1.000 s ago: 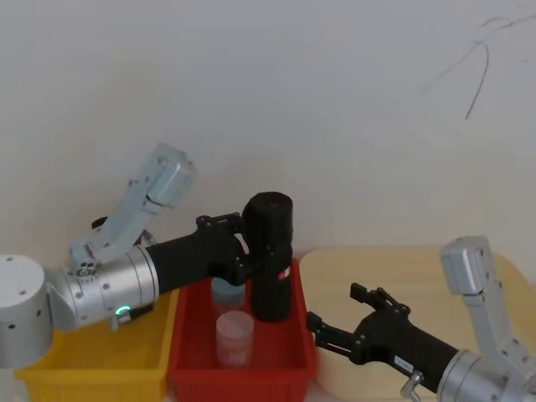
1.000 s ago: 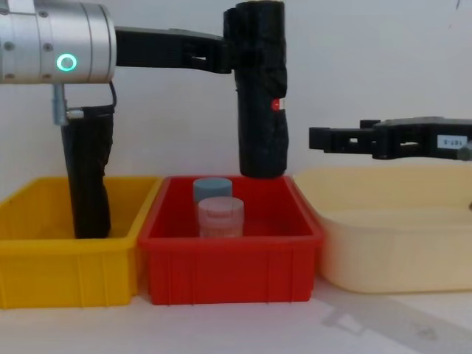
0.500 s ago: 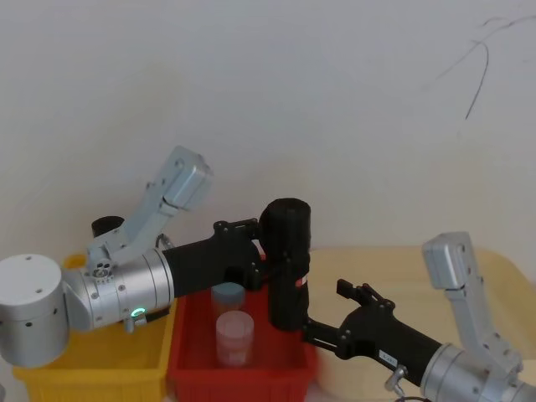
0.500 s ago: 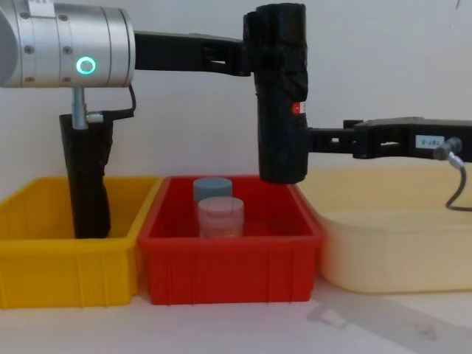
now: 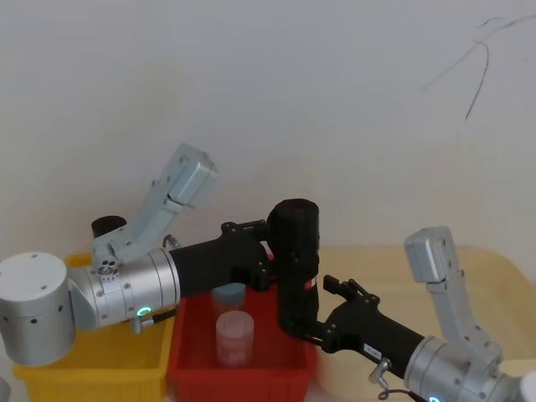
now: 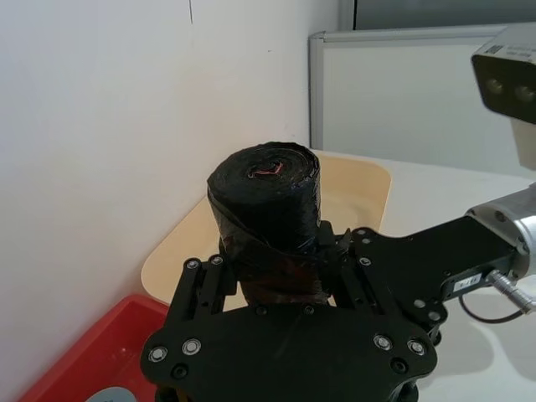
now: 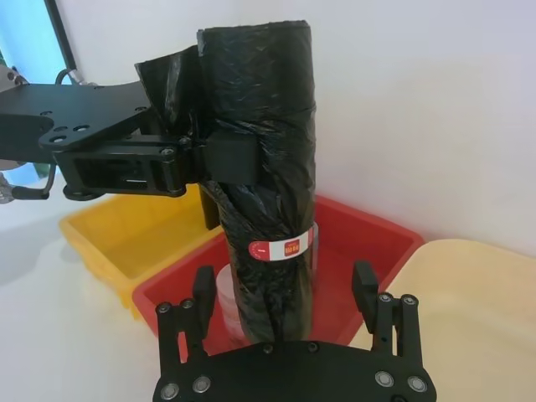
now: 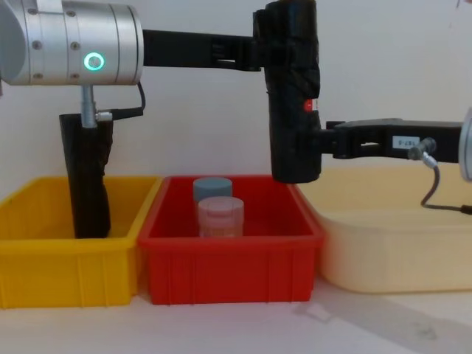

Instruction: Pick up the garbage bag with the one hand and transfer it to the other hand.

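Garbage bag [image 8: 293, 96] stands upright, our left gripper [image 8: 264, 53] pinching its top, lower half between our right gripper's [image 7: 285, 280] spread fingers [image 7: 365, 285].

Jars [image 8: 220, 215] crowd the red bin [image 8: 228, 259] (garbage bag [image 8: 293, 96] overhangs its right end).

the left gripper [image 8: 259, 53], arm stretched level, clamps the upper part of the garbage bag [image 8: 293, 110]. the right gripper [image 7: 285, 285] straddles its lower part, fingers spread, not touching.
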